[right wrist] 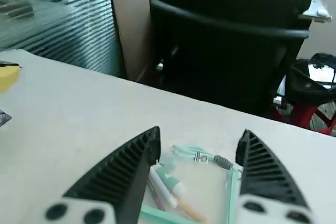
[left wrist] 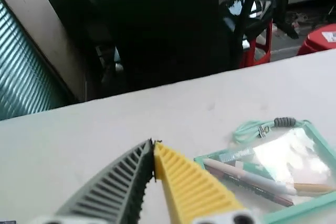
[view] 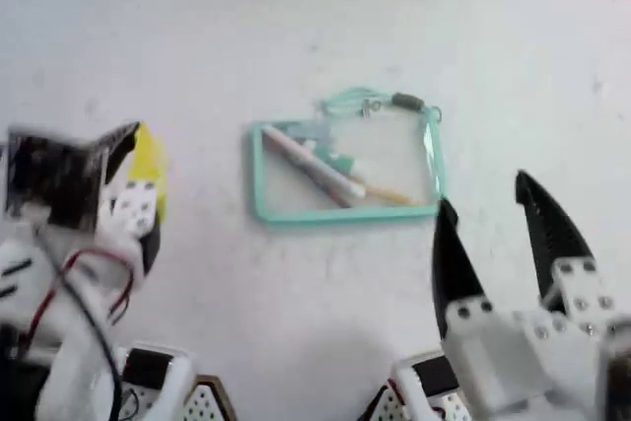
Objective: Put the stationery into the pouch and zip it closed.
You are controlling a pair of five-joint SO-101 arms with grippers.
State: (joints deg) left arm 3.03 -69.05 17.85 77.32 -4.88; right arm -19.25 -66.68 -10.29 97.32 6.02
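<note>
- Teal-trimmed and clear-walled, the pouch (view: pixel 394 150) lies flat near the middle of the white table (view: pixel 197 56) in the high view. The stationery (view: pixel 325 173), a few pens or pencils, already lies slantwise inside it.
- A teal cord (view: pixel 347 102) with a grey bead (view: pixel 406 101) sits bunched at the pouch's far edge. I judge the zip runs along that edge, but I cannot tell whether it is closed.
- Also in the high view, the right gripper (view: pixel 482 192) is spread wide just off the pouch's near right corner. The left gripper (view: pixel 138 135) sits well apart at the left.
- In the left wrist view, the left gripper's grey and yellow fingers are pressed together on nothing. The pouch lies beyond them on the table.
- The pouch film catches the light there, so it is probably thin, soft and slippery, and light enough to skid when pushed.
- In the right wrist view, the black fingers stand apart with the cord and the pouch's far edge between and beyond them.
- As a judgement, one gripper should pin a stiffer trimmed corner while the other takes the zip pull or the cord. A pinch on bare film would likely slip.
- A pale strip on the pouch may carry print, and so may the pen barrels. None of it can be read.
</note>
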